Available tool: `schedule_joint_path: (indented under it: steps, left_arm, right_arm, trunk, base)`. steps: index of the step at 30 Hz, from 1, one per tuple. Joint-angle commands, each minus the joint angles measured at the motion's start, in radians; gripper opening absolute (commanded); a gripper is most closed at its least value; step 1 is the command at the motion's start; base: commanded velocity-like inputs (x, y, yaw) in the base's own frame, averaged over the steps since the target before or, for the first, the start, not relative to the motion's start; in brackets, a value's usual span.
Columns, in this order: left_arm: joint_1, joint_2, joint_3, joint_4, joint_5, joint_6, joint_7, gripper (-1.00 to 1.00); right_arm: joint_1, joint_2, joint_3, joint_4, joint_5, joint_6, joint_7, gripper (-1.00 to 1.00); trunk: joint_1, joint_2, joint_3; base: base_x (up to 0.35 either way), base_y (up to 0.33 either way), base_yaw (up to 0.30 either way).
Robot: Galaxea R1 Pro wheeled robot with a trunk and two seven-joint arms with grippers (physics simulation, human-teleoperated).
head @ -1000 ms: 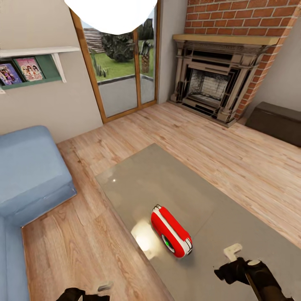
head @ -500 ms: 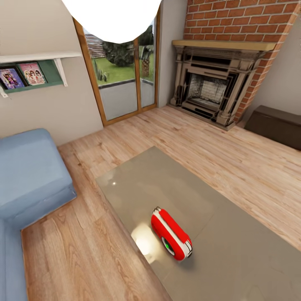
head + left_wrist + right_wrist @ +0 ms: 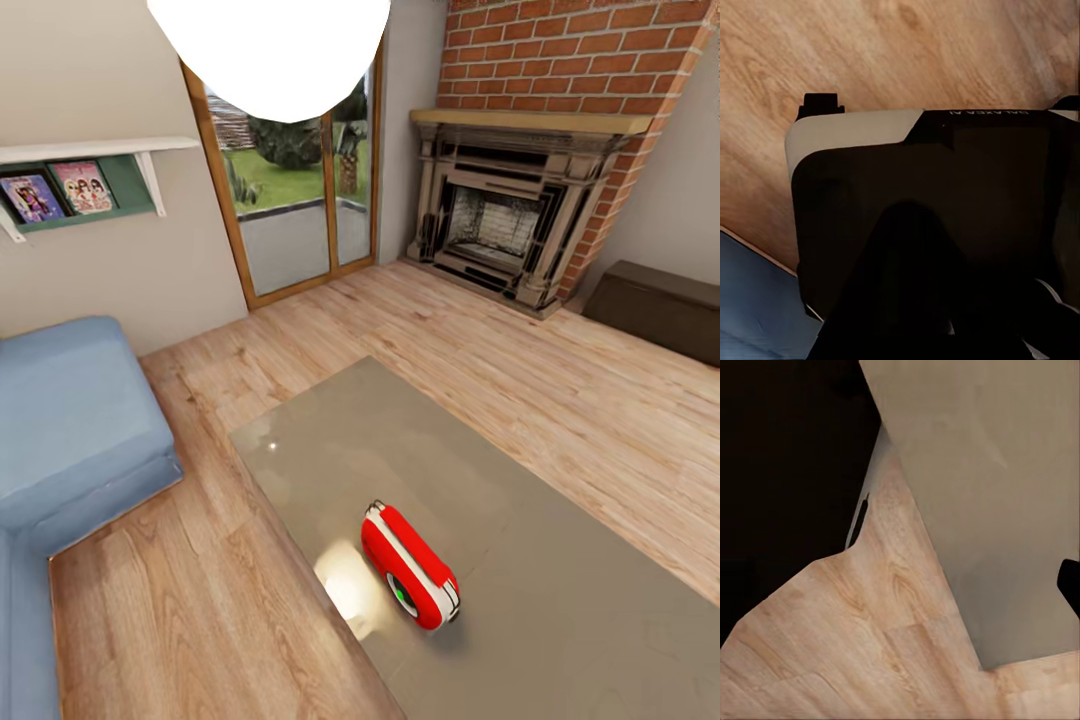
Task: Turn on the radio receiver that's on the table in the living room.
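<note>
Where table [image 3: 560, 560] gleams, radio receiver [image 3: 410, 565] untouched

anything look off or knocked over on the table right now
No: the radio receiver stands upright on the table, near the edge facing the sofa. Its round dial points low toward that edge, and its narrow top faces upward. Nothing looks spilled or damaged.
</note>
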Motion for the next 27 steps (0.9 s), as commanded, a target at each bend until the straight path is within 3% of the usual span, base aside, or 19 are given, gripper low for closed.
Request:
schedule_joint_path:
  steps: [1, 6, 12, 17, 27]
  left_arm:
    - [0.001, 0.0, 0.0, 0.0, 0.0, -0.004, 0.0, -1.0]
    - [0.013, -0.012, 0.0, 0.0, 0.0, -0.015, 0.001, -1.0]
    - [0.033, -0.02, 0.0, 0.0, -0.001, -0.018, 0.001, -1.0]
    - [0.041, -0.022, 0.0, 0.0, -0.001, -0.034, 0.001, -1.0]
    - [0.046, -0.024, 0.0, 0.0, -0.001, -0.038, 0.001, -1.0]
  right_arm:
    - [0.0, 0.0, 0.0, 0.011, 0.0, -0.013, -0.007, 1.0]
    - [0.0, 0.0, 0.0, 0.069, 0.0, -0.067, -0.052, 1.0]
    - [0.001, 0.003, 0.0, 0.076, 0.001, -0.074, -0.058, 1.0]
    - [0.003, 0.029, 0.0, 0.077, 0.0, -0.076, -0.058, 1.0]
    - [0.003, 0.032, 0.0, 0.077, -0.001, -0.076, -0.058, 1.0]
  trunk:
    - [0.0, 0.0, 0.002]
    - [0.0, 0.0, 0.01]
    - [0.0, 0.0, 0.019]
    - [0.0, 0.0, 0.027]
    - [0.0, 0.0, 0.043]
  base:
    - [0.0, 0.0, 0.0]
    - [0.0, 0.0, 0.0]
    - [0.0, 0.0, 0.0]
    - [0.0, 0.0, 0.0]
    - [0.0, 0.0, 0.0]
